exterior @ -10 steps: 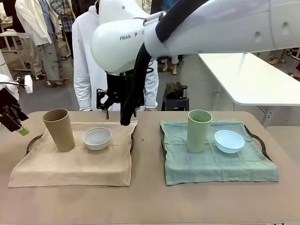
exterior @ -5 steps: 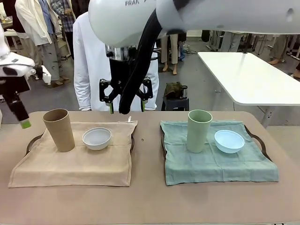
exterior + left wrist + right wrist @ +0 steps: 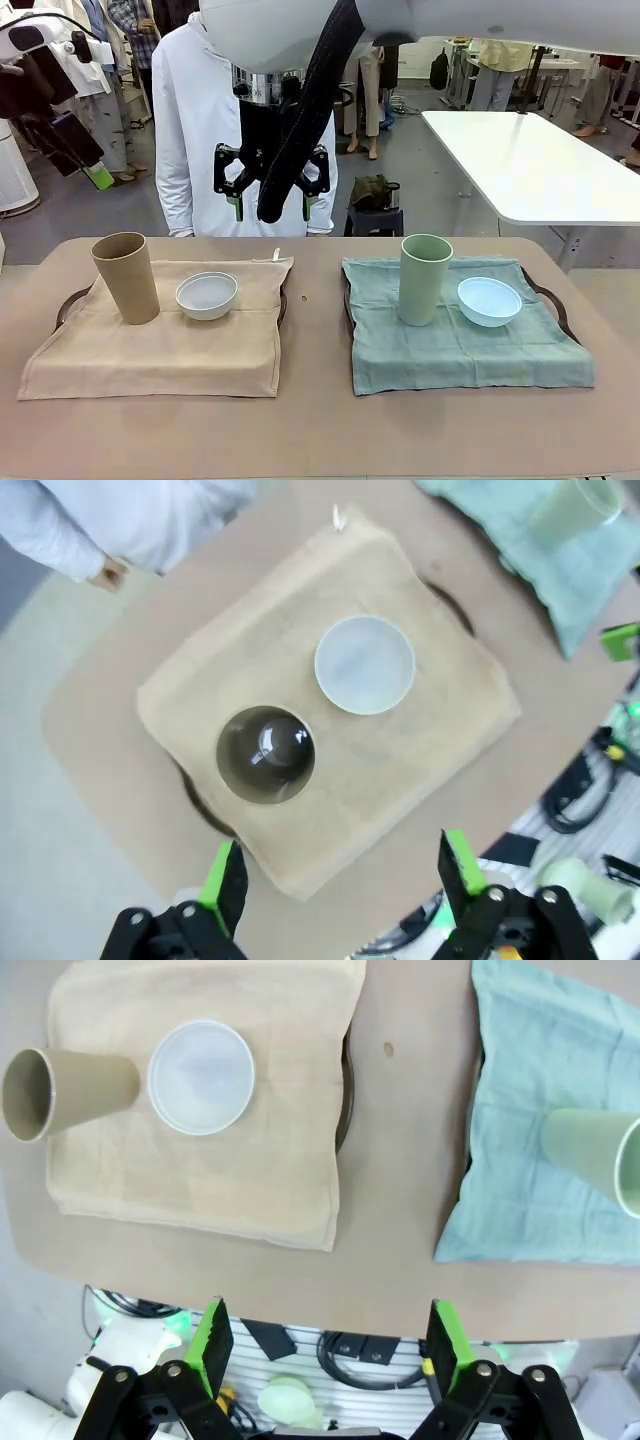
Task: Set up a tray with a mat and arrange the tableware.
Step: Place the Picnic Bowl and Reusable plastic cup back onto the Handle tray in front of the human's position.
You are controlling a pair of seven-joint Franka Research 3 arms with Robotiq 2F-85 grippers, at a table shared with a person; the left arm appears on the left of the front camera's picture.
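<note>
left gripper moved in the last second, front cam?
Yes. The left gripper has risen from beside the tan tumbler to well above it, at the picture's upper left; the tumbler has stayed put. Jaws open.

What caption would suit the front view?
Two set trays: tan tumbler with white bowl, green tumbler with blue bowl.

2 tumblers (image 3: 126, 277), 2 bowls (image 3: 207, 295), 2 mats (image 3: 160, 340), 2 trays (image 3: 548, 296).
</note>
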